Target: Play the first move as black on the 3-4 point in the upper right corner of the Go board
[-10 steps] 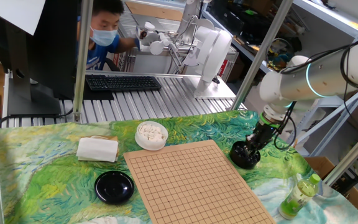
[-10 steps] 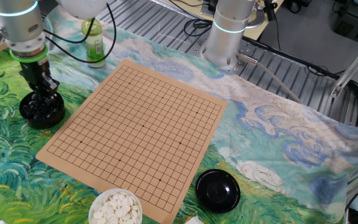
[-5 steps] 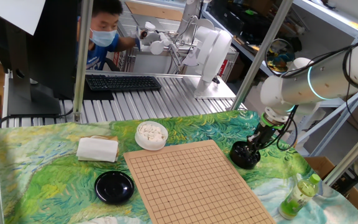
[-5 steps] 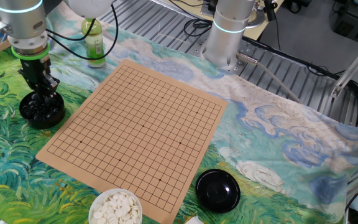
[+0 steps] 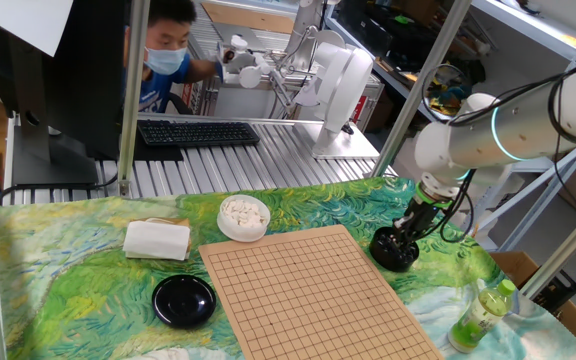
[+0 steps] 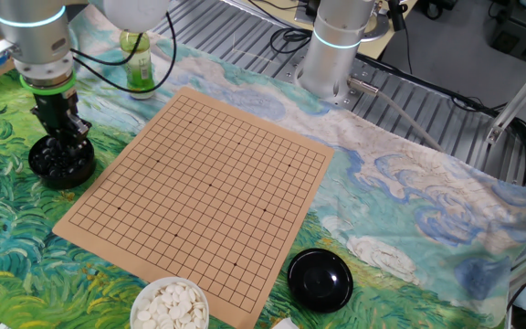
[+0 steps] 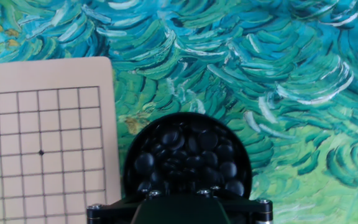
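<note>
1. A white, smooth-jointed robot arm with a glowing teal ring is reaching straight down, its dark gripper (image 6: 61, 139) dipping into a round black bowl (image 6: 61, 164) heaped with glossy, lens-shaped black stones (image 7: 185, 155).
2. The fingertips are sitting among the stones and are hidden in every view, so it cannot be told whether they are spread, pressed together or pinching a stone.
3. The bowl is standing on a tablecloth (image 6: 409, 183) printed with swirling green and blue brush strokes, just beside one corner of the Go board (image 6: 204, 192) and not touching it.
4. The board, a flat tan square ruled with thin dark grid lines and small star dots, is lying bare of stones; the 3-4 point (image 7: 62, 130) near that corner is showing empty in the hand view.
5. A white bowl (image 5: 243, 218) of matte white stones is resting by the board's adjacent side, with a shiny black lid (image 5: 184, 300) and a folded white cloth (image 5: 156, 240) nearby.
6. A green plastic bottle (image 6: 136, 61) is standing upright past the board's corner.
</note>
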You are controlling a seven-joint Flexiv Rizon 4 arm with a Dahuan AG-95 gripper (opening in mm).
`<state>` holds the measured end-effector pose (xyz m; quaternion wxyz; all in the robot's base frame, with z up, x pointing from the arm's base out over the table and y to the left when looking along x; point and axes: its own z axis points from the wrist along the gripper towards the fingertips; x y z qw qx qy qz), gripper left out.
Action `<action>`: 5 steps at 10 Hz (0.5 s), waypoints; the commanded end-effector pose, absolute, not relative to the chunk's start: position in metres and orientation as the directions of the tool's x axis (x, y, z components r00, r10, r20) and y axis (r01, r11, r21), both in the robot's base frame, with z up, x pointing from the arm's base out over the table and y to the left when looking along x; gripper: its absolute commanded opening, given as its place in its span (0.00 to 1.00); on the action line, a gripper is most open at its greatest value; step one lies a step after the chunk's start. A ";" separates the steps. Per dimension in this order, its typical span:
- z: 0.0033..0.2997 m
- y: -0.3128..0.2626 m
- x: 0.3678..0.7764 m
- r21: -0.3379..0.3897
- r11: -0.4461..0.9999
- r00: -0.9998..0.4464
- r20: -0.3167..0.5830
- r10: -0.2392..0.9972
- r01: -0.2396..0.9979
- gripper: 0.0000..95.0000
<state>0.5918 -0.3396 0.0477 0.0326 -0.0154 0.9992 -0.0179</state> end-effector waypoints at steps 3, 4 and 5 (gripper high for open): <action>0.044 -0.332 0.578 -0.035 0.999 -0.998 -0.070 0.002 0.005 0.20; 0.044 -0.332 0.576 -0.035 0.999 -0.998 -0.070 0.003 0.005 0.20; 0.044 -0.331 0.576 -0.035 0.999 -0.998 -0.071 0.001 0.003 0.20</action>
